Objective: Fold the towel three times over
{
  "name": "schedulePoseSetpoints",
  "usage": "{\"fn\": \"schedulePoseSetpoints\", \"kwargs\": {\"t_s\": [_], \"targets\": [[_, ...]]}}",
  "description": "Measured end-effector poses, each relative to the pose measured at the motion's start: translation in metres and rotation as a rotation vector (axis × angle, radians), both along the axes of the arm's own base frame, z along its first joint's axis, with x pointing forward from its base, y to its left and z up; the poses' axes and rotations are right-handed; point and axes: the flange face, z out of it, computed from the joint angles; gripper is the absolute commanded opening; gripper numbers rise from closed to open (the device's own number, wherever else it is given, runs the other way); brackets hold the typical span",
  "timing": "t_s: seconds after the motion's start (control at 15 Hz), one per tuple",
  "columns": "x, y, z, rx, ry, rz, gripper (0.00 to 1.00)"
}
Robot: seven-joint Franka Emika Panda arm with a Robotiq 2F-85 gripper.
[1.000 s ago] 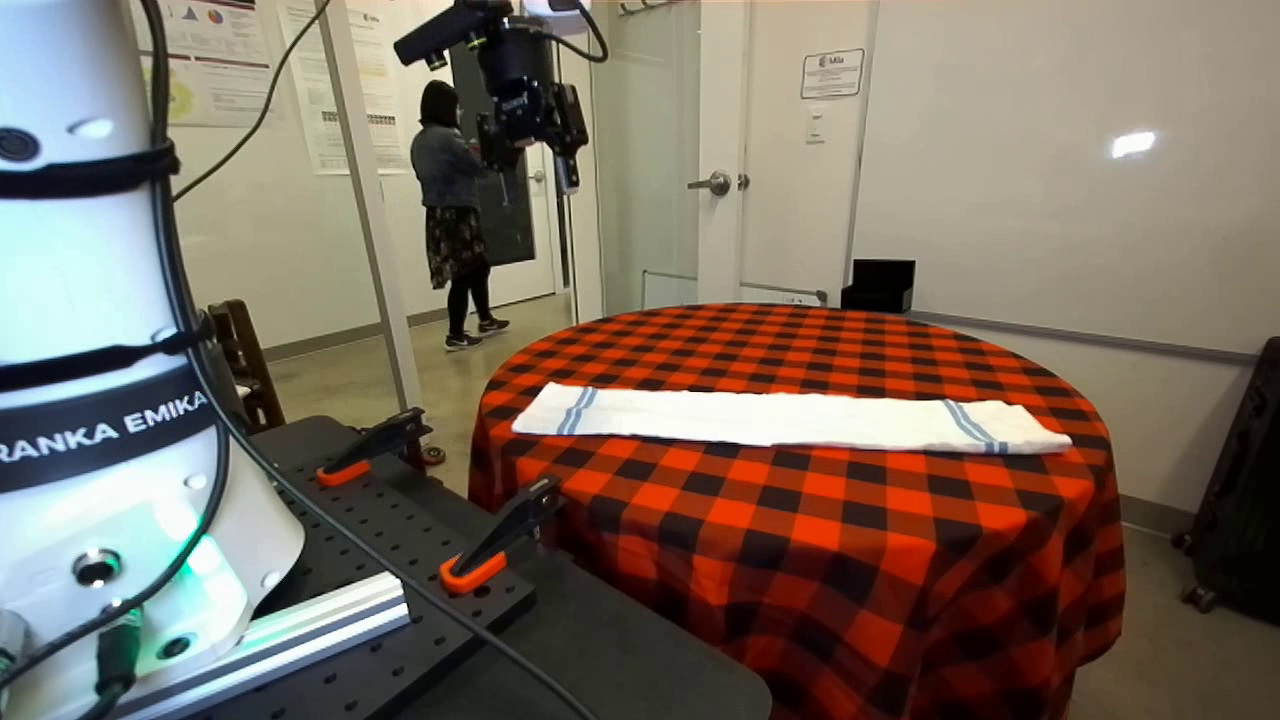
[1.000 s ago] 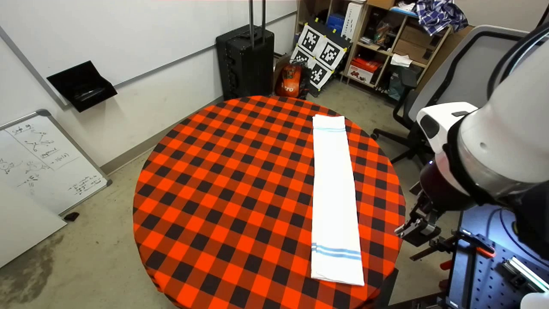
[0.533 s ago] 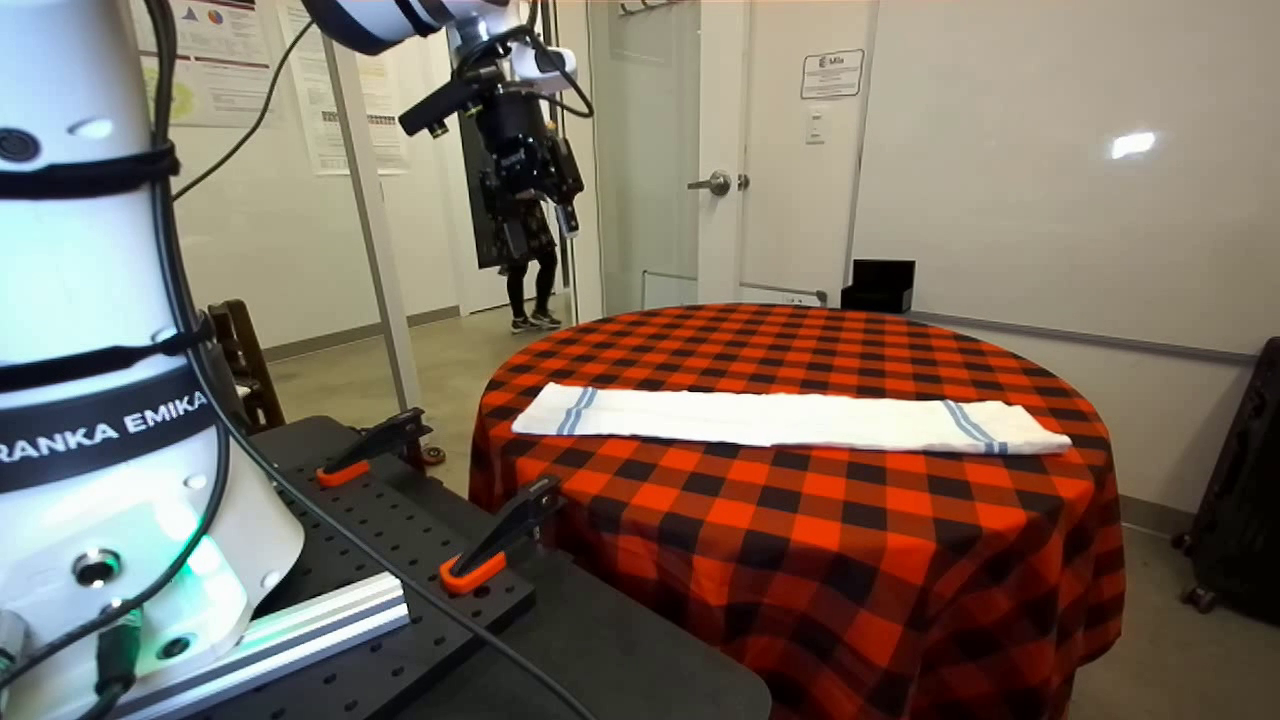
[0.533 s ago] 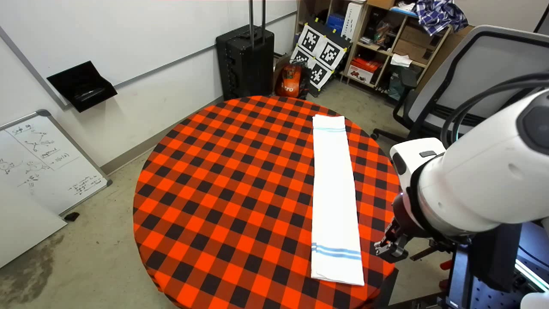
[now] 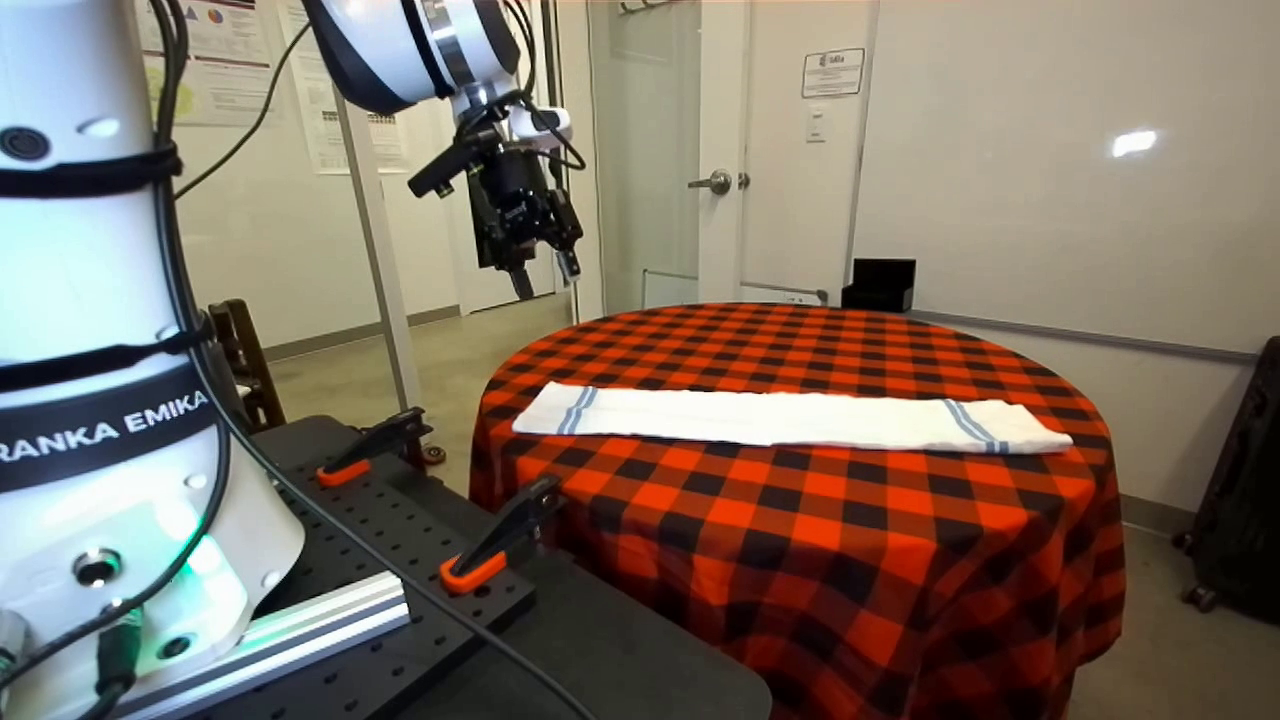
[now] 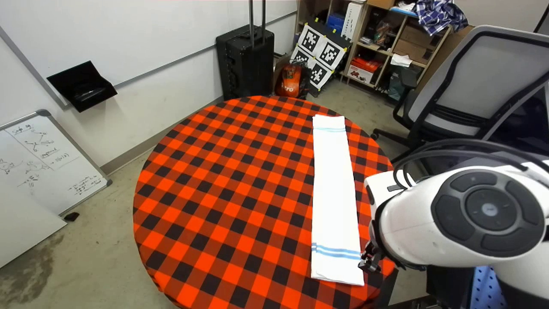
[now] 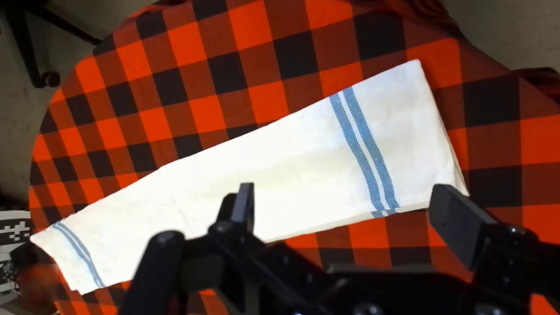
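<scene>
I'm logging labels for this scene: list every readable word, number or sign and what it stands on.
"RANKA EMIKA": the arm's black band, cut by the picture's edge.
"ro": end of lettering on the orange object; letters before it unclear.
Too small or blurred: wall sign, posters, handwritten whiteboard, white box, red box.
Towel: no lettering visible.

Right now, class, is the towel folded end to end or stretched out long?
Stretched out long: the towel lies flat, striped ends far apart. Layers at one edge suggest lengthwise folding.
</scene>
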Motion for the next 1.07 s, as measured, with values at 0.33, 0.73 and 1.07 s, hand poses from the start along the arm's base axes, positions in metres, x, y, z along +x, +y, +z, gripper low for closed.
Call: {"fn": "schedulePoseSetpoints", "kwargs": {"t_s": [0.33, 0.73, 1.07], "targets": [[0.012, 0.016, -0.044, -0.048, -0.001, -0.029, 1.00], [0.014, 0.051, -0.091, -0.064, 0.042, -0.002, 1.00], [0.006, 0.071, -0.122, -0.098, 0.064, 0.037, 1.00]]}}
